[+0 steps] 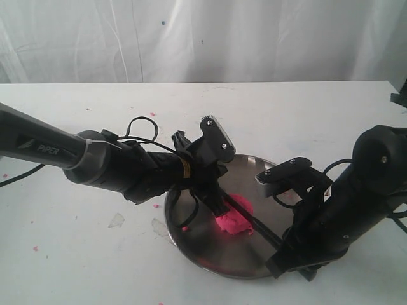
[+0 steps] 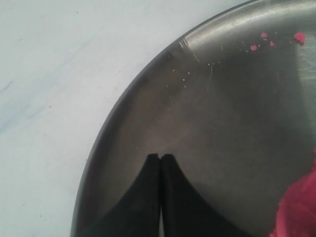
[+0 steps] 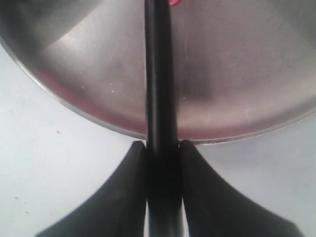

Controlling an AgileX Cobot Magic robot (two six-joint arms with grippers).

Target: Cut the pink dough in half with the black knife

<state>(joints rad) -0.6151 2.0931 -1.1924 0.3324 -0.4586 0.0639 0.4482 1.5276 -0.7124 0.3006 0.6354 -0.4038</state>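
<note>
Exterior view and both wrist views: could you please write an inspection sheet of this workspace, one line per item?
Surface: white table with pink specks; steel plate stands on it.
Job's things: pink dough on the plate; black knife reaches to it.
Clutter: pink crumbs on the plate; pale scrap beside the plate.
Pincers: left pincer shut, empty, over the plate; right pincer shut on the knife.
Cables: black cable looped on the left arm.
Surroundings: white curtain behind the table.

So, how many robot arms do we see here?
2. The left arm reaches over the steel plate, fingers closed; the right arm stands at the plate's right, its fingers gripping the black knife.
</note>
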